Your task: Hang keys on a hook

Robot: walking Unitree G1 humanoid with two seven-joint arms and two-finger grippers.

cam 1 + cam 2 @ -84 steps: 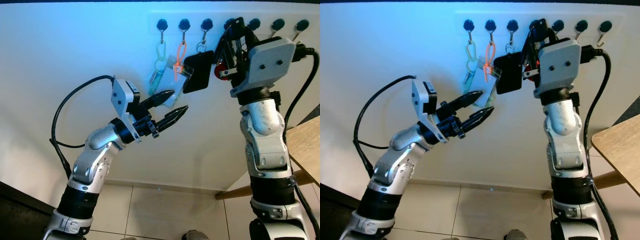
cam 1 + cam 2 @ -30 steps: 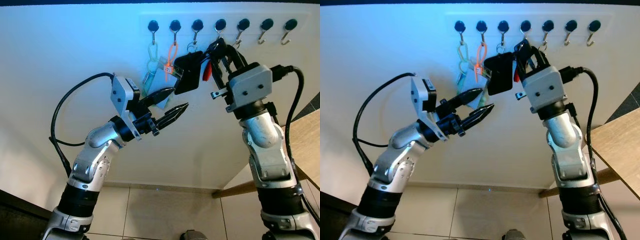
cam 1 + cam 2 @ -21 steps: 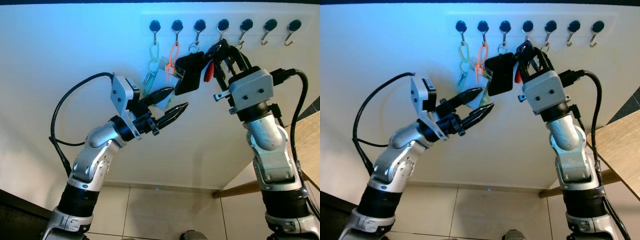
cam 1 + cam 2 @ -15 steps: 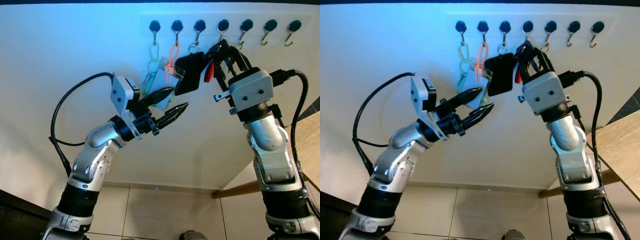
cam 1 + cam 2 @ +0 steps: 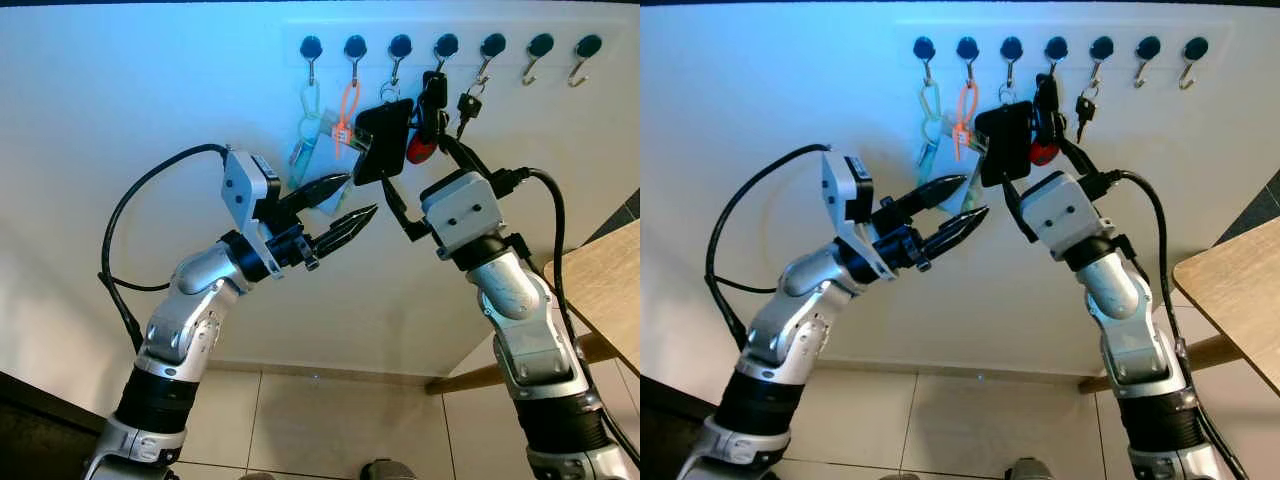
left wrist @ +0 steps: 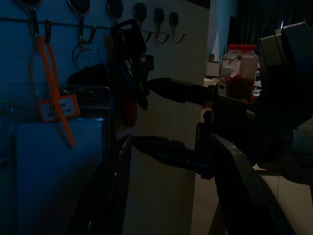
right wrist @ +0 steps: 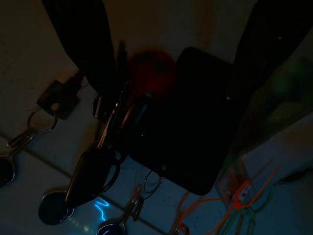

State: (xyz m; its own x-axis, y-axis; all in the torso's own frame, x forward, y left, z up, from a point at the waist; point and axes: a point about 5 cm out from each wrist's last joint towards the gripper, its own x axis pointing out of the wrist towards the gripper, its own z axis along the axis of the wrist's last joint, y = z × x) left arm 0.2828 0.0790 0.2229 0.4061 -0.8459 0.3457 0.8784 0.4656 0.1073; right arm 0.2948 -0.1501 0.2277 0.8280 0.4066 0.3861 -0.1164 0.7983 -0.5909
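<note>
So here's where we are: the bunch of dark keys with a round red fob (image 5: pixel 428 118) hangs from the fourth black-knobbed metal hook (image 5: pixel 445 47) in the row of seven, long axis straight down the white wall (image 5: pixel 150 110). Our right gripper (image 5: pixel 420 195) sits just below and slightly right of it, its two long black fingers spread wide and holding nothing; from its wrist camera the bunch dangles between the open fingers without us being able to tell if either one touches. So the keys lie above the gripper, and we'd guess backing straight off is all that's left. Our left gripper (image 5: pixel 360 200) hovers further left, fingers parted and empty, near the clear plastic badge holder (image 5: pixel 325 165). Count-wise: four hooks loaded, plus a small single key (image 5: pixel 466 104) on the fifth, two bare.
</note>
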